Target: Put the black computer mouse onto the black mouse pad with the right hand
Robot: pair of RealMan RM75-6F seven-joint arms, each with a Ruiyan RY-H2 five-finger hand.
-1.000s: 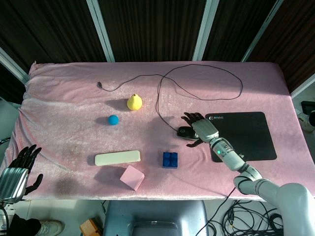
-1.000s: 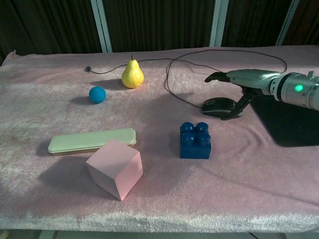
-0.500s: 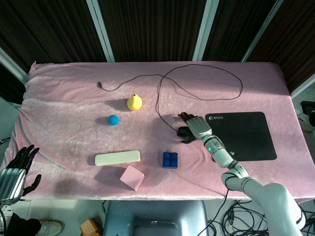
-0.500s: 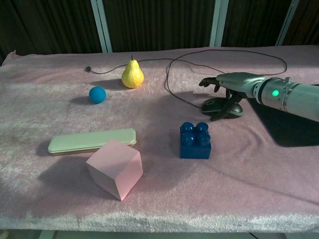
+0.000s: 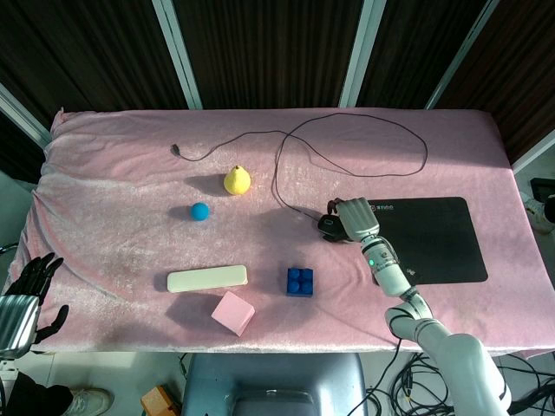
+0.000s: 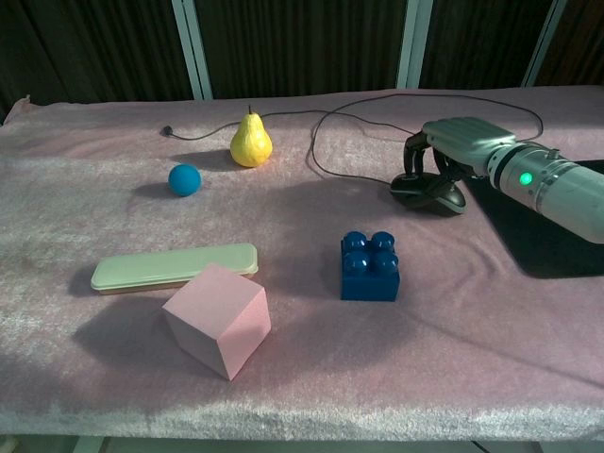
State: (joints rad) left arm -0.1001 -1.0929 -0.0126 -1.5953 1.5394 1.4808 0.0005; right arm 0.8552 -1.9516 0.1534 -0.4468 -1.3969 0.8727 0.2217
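The right hand (image 6: 451, 143) clasps the black corded computer mouse (image 6: 427, 193) beneath its palm, just beside the black rectangular mouse pad (image 5: 432, 238). The hard, light, smooth shell likely slips; gripping both flanks suits it, and the trailing cable (image 5: 347, 130) may drag.

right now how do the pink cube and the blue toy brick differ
The pink cube is the larger, smooth-faced and turned with a corner to the front; the blue toy brick is smaller, studded on top and sits straight. The cube lies nearer the front edge, left of the brick. Both rest untouched on the pink cloth.
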